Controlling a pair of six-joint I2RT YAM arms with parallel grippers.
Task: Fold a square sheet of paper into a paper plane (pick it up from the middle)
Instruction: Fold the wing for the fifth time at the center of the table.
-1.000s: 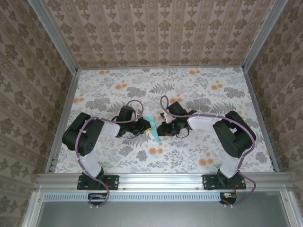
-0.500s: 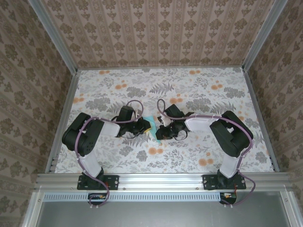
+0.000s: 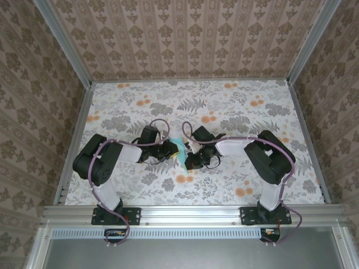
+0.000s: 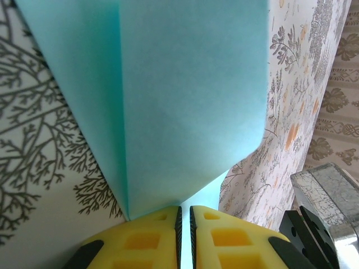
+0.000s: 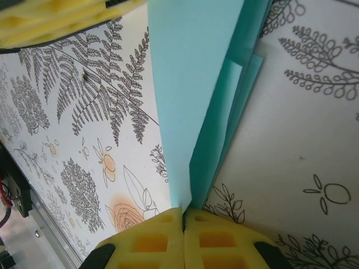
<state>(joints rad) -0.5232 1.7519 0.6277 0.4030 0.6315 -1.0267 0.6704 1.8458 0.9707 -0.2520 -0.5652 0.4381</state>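
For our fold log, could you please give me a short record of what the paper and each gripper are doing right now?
paper: folded turquoise paper, creased, several layers showing
location: mid-table, between the two arms, over the floral table
left gripper: part open around the paper, yellow fingers close together
right gripper: shut on the paper from the opposite side
fold state: one long crease visible; final plane shape cannot be told

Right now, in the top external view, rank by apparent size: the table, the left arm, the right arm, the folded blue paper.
1. table
2. left arm and right arm: they look alike, so no ranking between them
3. folded blue paper, smallest by far
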